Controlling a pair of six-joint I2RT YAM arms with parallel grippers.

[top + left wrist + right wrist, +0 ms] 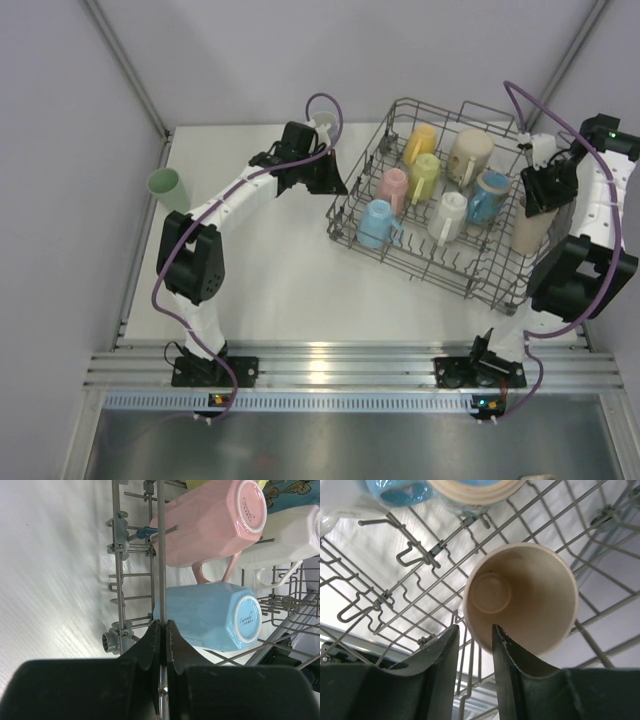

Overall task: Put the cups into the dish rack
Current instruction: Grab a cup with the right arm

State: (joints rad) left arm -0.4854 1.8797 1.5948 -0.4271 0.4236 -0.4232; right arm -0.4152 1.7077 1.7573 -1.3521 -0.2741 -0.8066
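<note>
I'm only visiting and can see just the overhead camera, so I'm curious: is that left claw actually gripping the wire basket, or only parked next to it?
Observer: Gripping. Its wrist camera shows the left gripper pinched shut on an edge wire of the dish rack.
Visitor: And the right claw, by the beige cup?
Observer: The right gripper has its fingers parted, with the wall of the beige tumbler between them.
Visitor: Is anything inside that cup?
Observer: No. Its mouth faces the wrist camera and only its bare bottom shows.
</note>
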